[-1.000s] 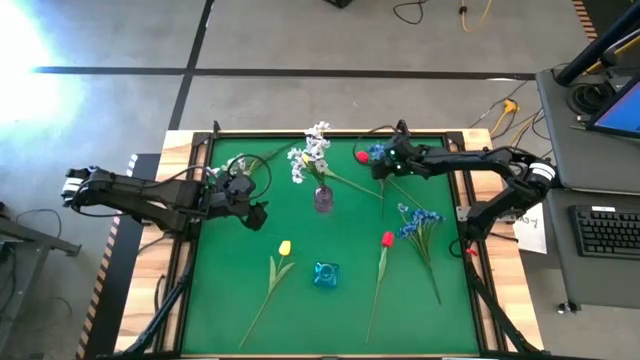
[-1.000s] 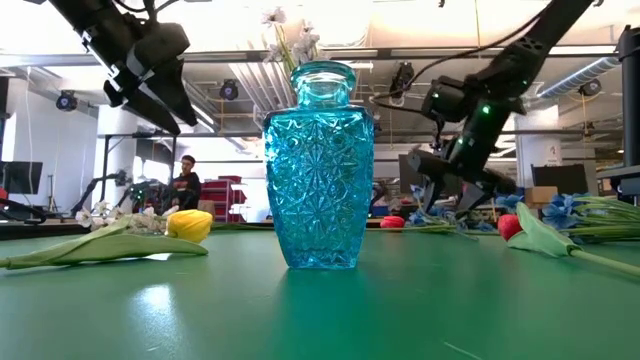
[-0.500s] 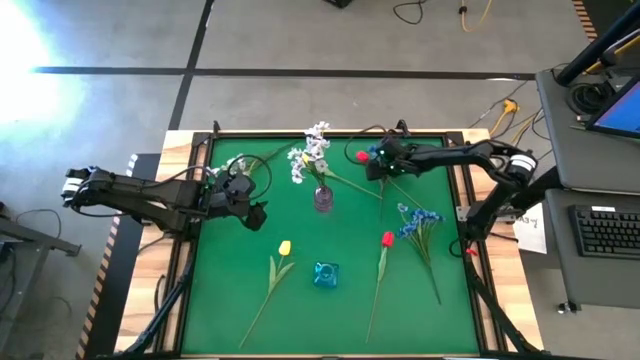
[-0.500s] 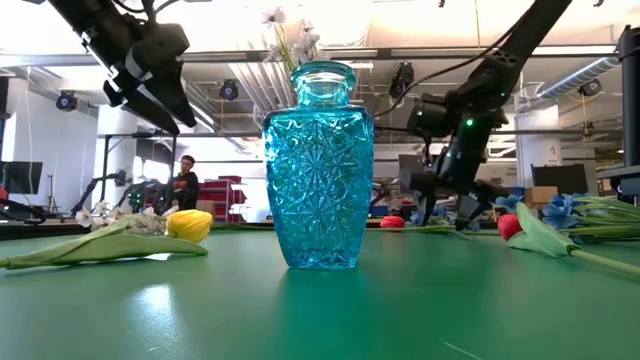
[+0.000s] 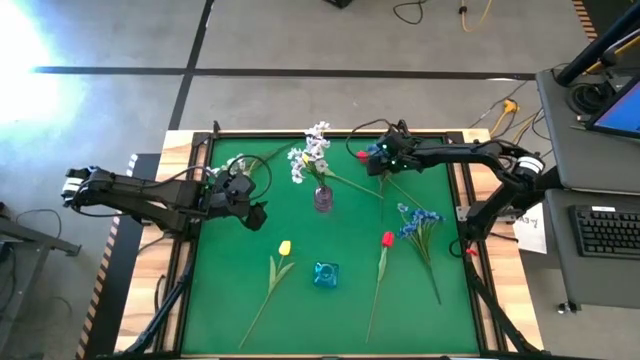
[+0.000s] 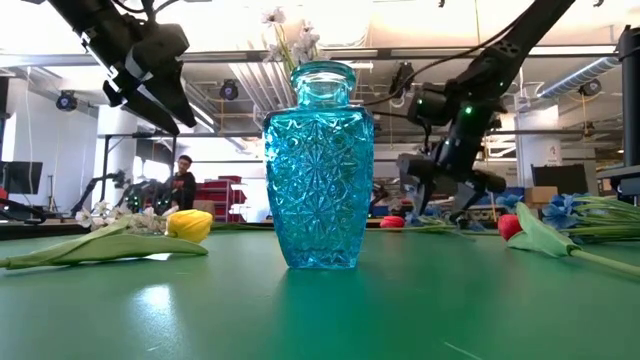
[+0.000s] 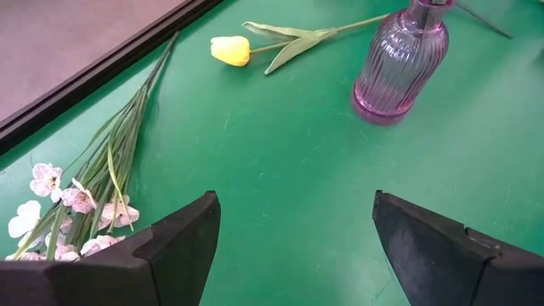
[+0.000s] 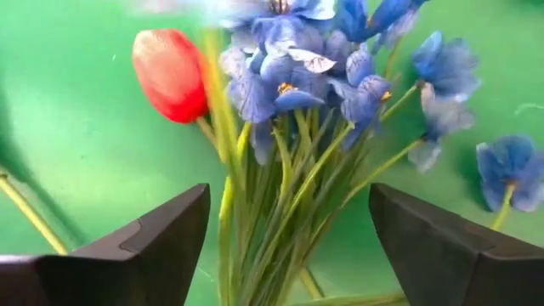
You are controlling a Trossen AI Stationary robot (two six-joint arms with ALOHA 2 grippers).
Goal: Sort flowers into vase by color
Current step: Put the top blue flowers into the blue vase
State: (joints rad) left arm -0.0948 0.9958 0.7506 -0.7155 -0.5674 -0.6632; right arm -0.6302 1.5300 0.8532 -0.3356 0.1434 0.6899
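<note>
My right gripper (image 5: 384, 160) (image 8: 289, 251) hangs open over the far right of the table. Its fingers stand on either side of the green stems of a blue clustered flower (image 8: 297, 81) without touching them. A red tulip bud (image 8: 170, 72) (image 5: 362, 156) lies beside that flower on the mat. My left gripper (image 5: 257, 213) (image 7: 293, 246) is open and held above the table's left side. A purple vase (image 5: 322, 199) (image 7: 399, 64) holds white blossoms (image 5: 310, 152). The blue glass vase (image 5: 325, 274) (image 6: 320, 170) stands near the front.
Lying flat on the green mat are a yellow tulip (image 5: 285, 247) (image 7: 231, 49), a second red tulip (image 5: 387, 239), another blue flower (image 5: 417, 220) and a white spray (image 7: 68, 212) near my left gripper. A wooden rim (image 5: 190, 150) borders the table. A person (image 6: 183, 180) stands far behind.
My right gripper has turned at the wrist over the far blue flower and red tulip, so its spread fingers now point down on either side of the stems. The flowers and vases have stayed put.
</note>
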